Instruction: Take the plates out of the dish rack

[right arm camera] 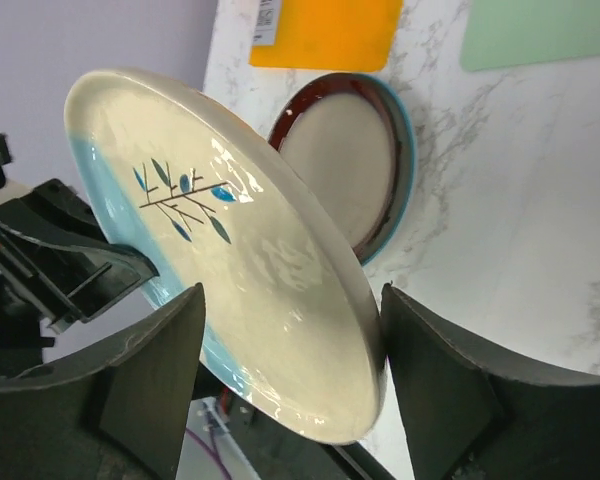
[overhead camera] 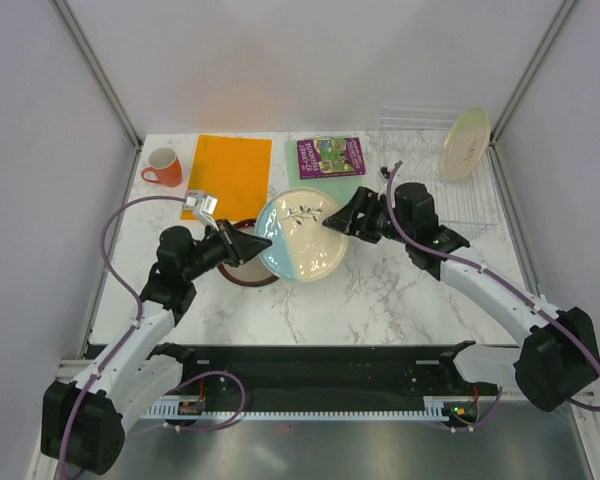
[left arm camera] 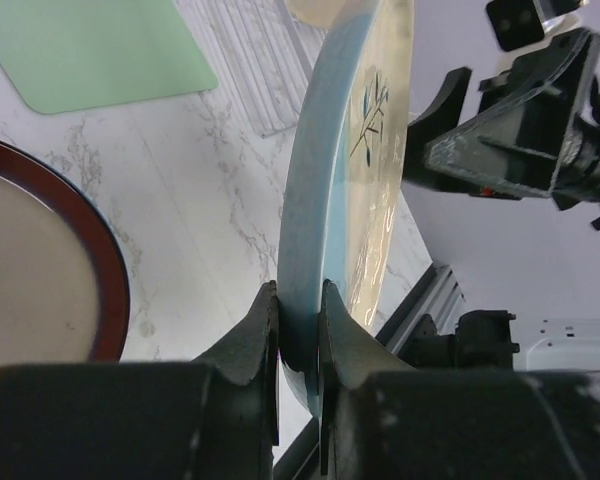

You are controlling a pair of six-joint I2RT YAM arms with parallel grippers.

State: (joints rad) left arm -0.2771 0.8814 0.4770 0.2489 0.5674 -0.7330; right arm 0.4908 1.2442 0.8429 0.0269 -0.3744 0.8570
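A cream-and-light-blue plate (overhead camera: 300, 238) with a leaf sprig hangs tilted above the middle of the table. My left gripper (overhead camera: 263, 243) is shut on its blue rim (left arm camera: 298, 300). My right gripper (overhead camera: 332, 222) stands open, its fingers on either side of the plate's opposite edge (right arm camera: 360, 300), the right finger close against the rim. A maroon-rimmed cream plate (overhead camera: 242, 276) lies flat on the table under my left gripper and also shows in the right wrist view (right arm camera: 345, 165). A plain beige plate (overhead camera: 465, 143) stands upright in the clear wire dish rack (overhead camera: 458, 205) at the back right.
An orange mug (overhead camera: 163, 167) stands at the back left beside an orange mat (overhead camera: 230, 175). A green mat (overhead camera: 320, 187) lies behind the held plate with a purple booklet (overhead camera: 325, 157) on it. Marble table with metal posts at the back corners.
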